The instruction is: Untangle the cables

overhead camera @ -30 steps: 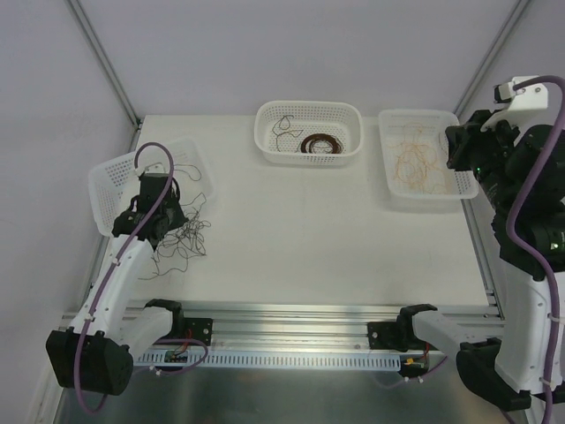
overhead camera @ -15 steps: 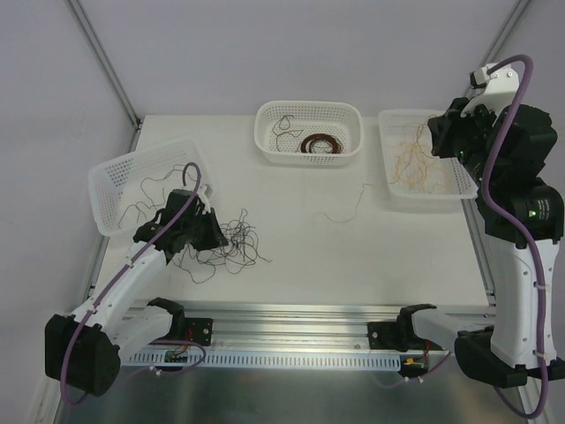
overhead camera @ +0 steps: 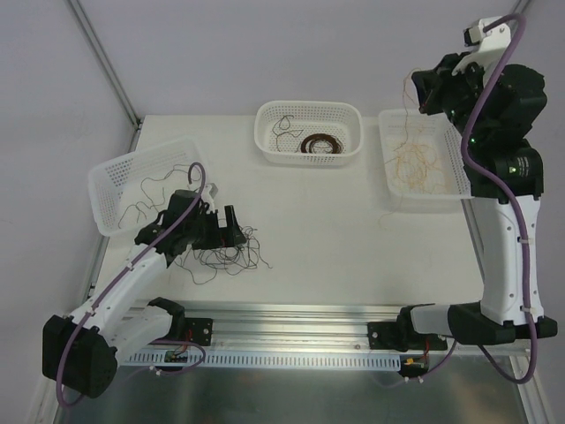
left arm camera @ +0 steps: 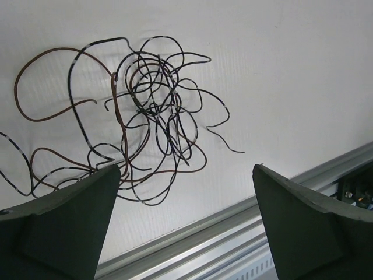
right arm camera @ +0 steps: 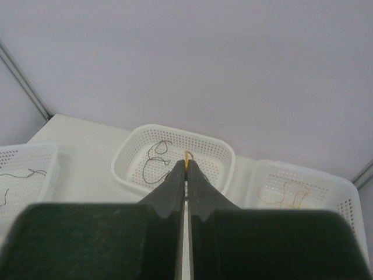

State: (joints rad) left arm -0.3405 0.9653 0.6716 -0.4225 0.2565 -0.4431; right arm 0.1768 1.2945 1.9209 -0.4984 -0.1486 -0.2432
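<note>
Yellow strand (right arm camera: 187, 155) pinched in R end effector (right arm camera: 186, 167), L end effector (left arm camera: 183, 175) gaping, baskets (right arm camera: 134, 154) behind

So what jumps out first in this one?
The dark tangle of cables sprawls on the table near the front left, with the left arm's fingers spread wide open right over it. Next comes the right arm's fingers, high above the right basket and pinched shut on a yellow-tan strand that hangs down from them.
</note>
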